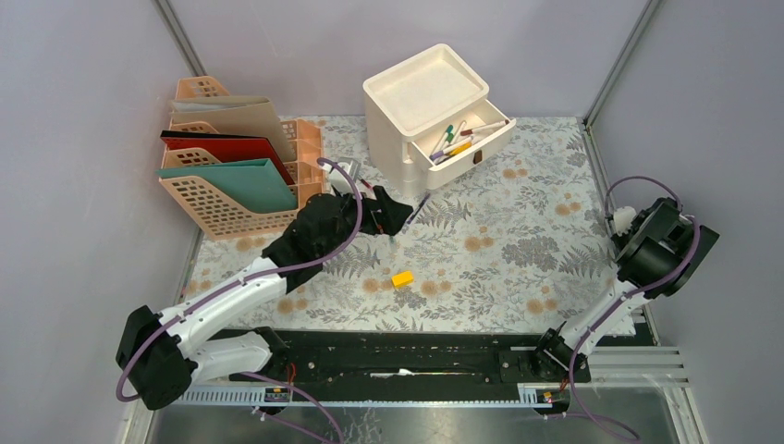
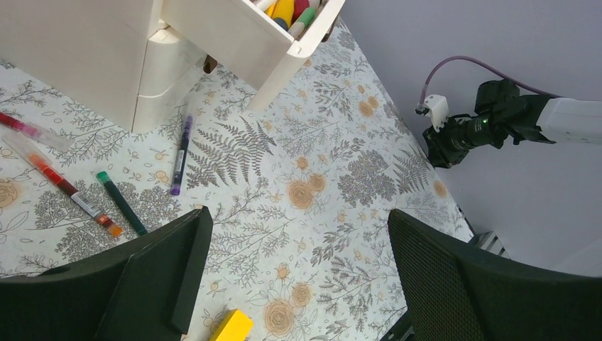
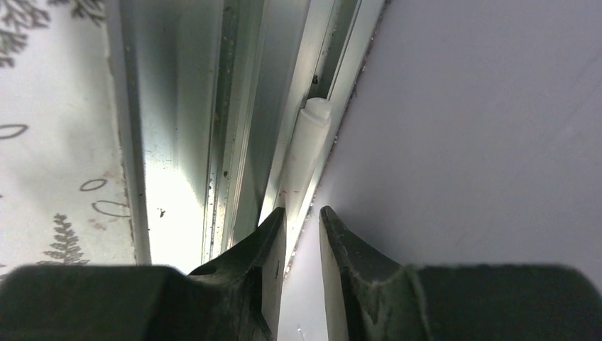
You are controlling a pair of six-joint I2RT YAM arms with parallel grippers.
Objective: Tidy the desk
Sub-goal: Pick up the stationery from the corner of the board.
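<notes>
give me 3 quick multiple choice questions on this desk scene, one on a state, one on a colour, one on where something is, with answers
1. How is the drawer of the white unit? A shut; B pulled open; C taken out.
2. What colour is the front folder in the file rack? A teal; B yellow; C purple.
3. Where is the yellow block? A in the drawer; B in the file rack; C on the desk cloth.

Answers: 1 B, it sticks out with pens showing inside. 2 A, the frontmost folder is teal. 3 C, it lies alone on the printed cloth.
</notes>
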